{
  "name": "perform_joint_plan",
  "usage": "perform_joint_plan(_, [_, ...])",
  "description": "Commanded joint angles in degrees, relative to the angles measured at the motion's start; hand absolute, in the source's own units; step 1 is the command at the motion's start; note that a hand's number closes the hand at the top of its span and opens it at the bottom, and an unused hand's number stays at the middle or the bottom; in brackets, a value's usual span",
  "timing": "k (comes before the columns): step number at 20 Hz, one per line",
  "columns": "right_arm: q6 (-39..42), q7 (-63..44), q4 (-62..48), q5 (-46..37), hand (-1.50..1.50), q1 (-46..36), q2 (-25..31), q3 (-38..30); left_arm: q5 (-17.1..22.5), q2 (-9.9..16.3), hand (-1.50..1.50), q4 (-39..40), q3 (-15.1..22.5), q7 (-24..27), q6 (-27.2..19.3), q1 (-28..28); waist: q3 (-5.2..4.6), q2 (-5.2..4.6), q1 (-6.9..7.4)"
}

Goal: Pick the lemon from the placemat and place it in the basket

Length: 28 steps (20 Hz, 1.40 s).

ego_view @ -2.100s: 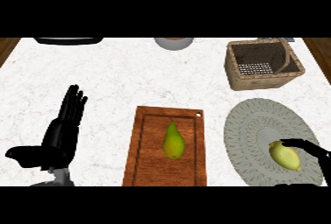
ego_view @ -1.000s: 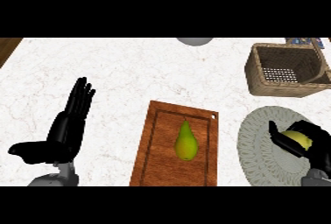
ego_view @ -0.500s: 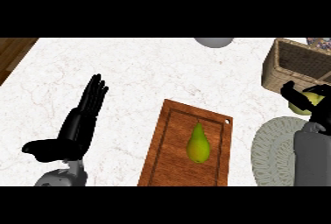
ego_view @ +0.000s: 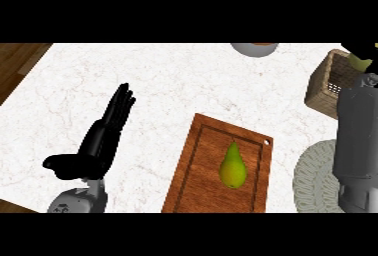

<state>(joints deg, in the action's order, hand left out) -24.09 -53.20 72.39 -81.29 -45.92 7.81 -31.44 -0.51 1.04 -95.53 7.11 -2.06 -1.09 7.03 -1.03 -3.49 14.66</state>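
Carrying small yellow lemon (ego_view: 359,61) in black right hand (ego_view: 362,50), clenched round it, over woven brown basket (ego_view: 328,82) at counter's far right edge; next: lower & release. Left hand (ego_view: 100,137) rests released.

A white marbled counter (ego_view: 184,80) fills most of the view, with a strip of brown wood floor showing past its left edge. A wooden cutting board (ego_view: 199,175) lies near the counter's front, a little right of centre. Just right of it sits a round grey woven placemat (ego_view: 314,177), partly hidden. A wicker basket (ego_view: 328,85) stands at the right edge, and a grey bowl (ego_view: 255,48) sits at the far edge.
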Motion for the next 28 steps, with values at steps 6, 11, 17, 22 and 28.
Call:
perform_joint_plan(6, [4.07,-19.87,-10.32,-19.01,1.50,-16.82,1.15,-1.96,-0.34,-1.02,0.00,1.29,0.50,-0.83,-0.71,1.61,0.22,0.03,-1.01])
perform_joint_plan(11, [11.30,-25.92,-16.62,-29.03,1.50,-22.58,1.16,-3.41,-0.69,-0.86,0.00,1.61,-0.72,-0.71,-1.83,1.66,0.35,0.70,-2.76])
perform_joint_plan(17, [13.80,-31.93,-21.25,-37.72,1.50,-28.51,-0.52,-6.20,-0.49,-0.40,0.00,2.50,-2.51,-0.05,-2.88,0.78,0.63,1.07,-5.41])
perform_joint_plan(22, [13.67,-32.00,-22.14,-44.00,1.50,-30.50,-3.41,-10.24,-1.09,-0.15,0.00,2.09,-3.10,0.11,-3.76,0.69,0.78,1.51,-7.42])
perform_joint_plan(28, [16.46,-32.02,-22.42,-50.35,1.50,-33.13,-7.47,-15.72,-0.47,-0.77,0.00,1.28,-3.29,0.44,-4.11,-1.55,0.80,1.86,-8.33])
